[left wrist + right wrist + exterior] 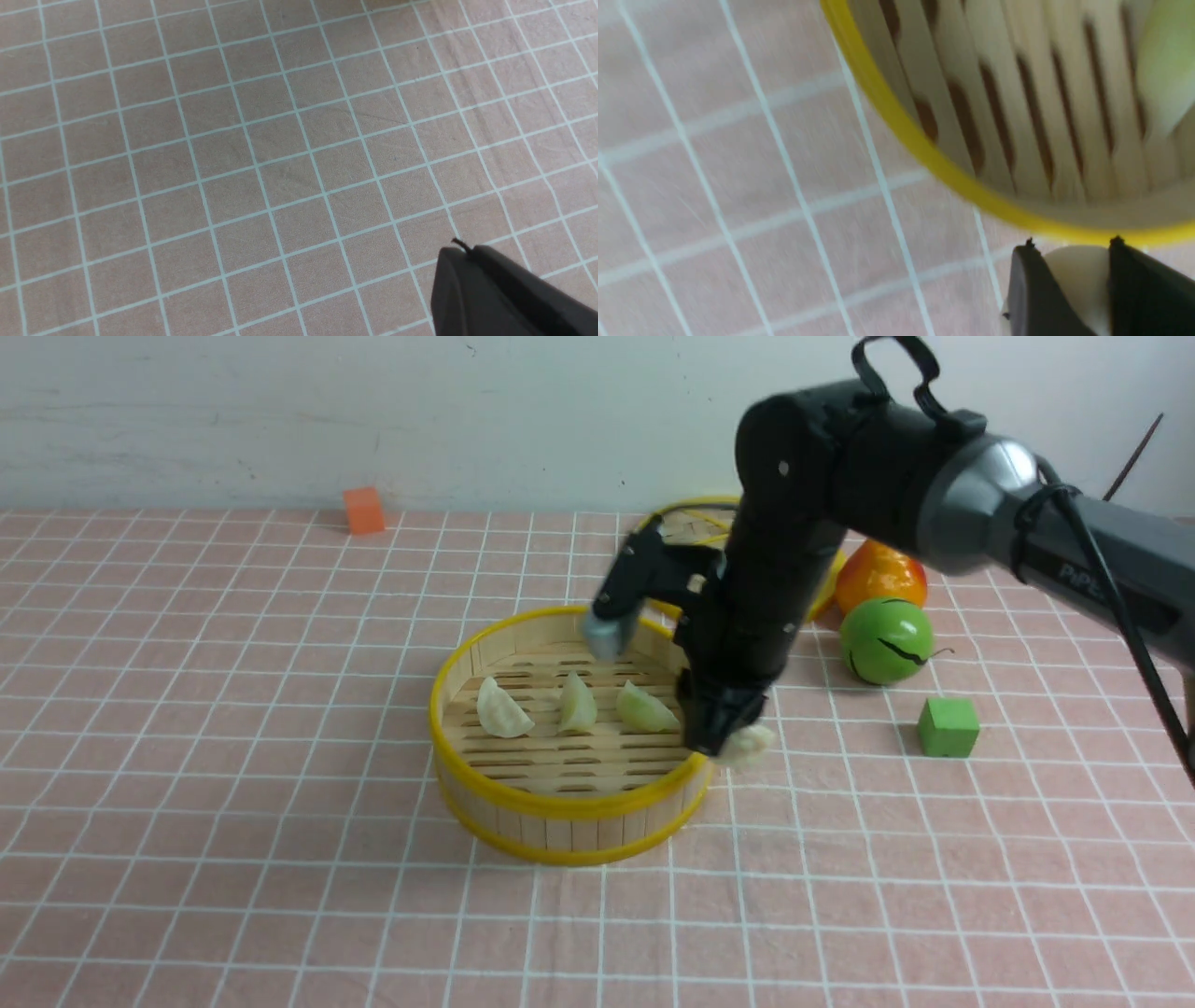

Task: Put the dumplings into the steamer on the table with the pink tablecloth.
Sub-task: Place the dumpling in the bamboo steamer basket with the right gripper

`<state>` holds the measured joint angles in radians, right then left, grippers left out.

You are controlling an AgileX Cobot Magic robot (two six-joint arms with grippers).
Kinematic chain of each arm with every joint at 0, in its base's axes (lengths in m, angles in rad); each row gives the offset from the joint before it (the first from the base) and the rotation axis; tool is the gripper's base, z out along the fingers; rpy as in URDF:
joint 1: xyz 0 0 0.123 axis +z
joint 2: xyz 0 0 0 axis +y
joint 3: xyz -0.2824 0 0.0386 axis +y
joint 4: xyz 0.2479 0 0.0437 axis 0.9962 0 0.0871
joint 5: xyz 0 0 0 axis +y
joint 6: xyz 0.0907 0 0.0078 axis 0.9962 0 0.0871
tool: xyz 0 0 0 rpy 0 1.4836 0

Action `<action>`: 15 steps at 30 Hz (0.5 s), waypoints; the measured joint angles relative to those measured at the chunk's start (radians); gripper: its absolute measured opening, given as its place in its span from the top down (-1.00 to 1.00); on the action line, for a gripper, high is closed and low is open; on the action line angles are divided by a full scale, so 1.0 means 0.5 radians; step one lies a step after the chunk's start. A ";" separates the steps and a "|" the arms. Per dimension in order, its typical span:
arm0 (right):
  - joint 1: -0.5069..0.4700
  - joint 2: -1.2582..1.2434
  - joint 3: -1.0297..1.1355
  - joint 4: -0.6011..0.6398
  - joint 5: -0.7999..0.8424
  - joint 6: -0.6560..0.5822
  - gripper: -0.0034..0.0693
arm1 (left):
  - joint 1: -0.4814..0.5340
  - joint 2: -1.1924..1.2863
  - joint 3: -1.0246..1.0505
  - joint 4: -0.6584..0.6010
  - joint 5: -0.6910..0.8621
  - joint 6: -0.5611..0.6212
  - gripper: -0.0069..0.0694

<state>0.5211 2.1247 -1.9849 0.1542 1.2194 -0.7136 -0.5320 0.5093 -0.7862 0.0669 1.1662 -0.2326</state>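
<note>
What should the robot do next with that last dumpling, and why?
Probably lift it over the yellow rim of the steamer: the right gripper pinches the last dumpling just outside it, and three dumplings already lie inside.

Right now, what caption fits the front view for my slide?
Right pincer grips the fourth dumpling beside the steamer, where three dumplings already lie.

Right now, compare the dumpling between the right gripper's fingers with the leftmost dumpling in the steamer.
The gripped dumpling sits just outside the rim of the steamer; the leftmost dumpling lies on its slatted floor. The gripped dumpling is pinched by the right gripper; the leftmost dumpling is untouched. Both are small and pale.
</note>
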 joint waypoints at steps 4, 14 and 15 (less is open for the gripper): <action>0.161 0.007 -0.123 0.084 -0.165 0.077 0.37 | 0.000 0.000 0.000 0.000 0.000 0.000 0.85; 0.293 0.312 -0.134 -0.048 -0.461 0.215 0.37 | 0.000 0.000 0.000 0.000 0.000 0.000 0.85; 0.293 0.338 -0.134 -0.070 -0.485 0.234 0.37 | 0.000 0.000 0.000 0.000 0.000 0.000 0.85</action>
<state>0.6676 2.2939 -2.0519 0.1192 0.9767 -0.5968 -0.5320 0.5093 -0.7862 0.0669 1.1662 -0.2326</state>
